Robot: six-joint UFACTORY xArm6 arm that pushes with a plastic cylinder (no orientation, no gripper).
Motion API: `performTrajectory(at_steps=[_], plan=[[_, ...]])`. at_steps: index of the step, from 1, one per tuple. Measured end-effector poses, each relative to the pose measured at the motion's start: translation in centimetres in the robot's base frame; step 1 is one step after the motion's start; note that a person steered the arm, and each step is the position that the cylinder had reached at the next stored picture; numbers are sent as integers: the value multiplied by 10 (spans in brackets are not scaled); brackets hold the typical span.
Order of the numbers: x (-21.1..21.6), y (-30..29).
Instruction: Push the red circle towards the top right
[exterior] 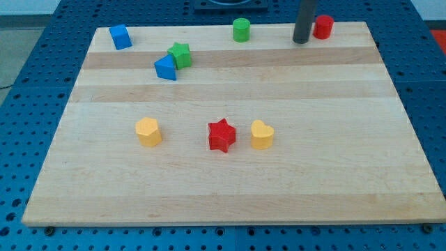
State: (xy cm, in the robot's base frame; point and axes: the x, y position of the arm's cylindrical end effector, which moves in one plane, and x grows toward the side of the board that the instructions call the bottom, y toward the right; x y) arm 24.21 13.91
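Red circle [323, 26] looks light, rigid, slide-prone; the tip [300, 41], no claw and holding nothing, sits just left, pushing side-on.

The robot's dark rod comes down from the view's top edge, right of centre, standing nearly upright. Only its lower length shows; the arm above is out of frame. My tip [301, 41] rests low near the view's top.

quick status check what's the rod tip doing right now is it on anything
My tip: no gripper, holds nothing; it sits just to the view's left of the red circle, contact unclear.
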Motion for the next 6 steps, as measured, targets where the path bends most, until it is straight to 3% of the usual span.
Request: performTrajectory(at_steps=[2, 4, 6], plan=[[-20, 5], [-20, 38], [-20, 31]])
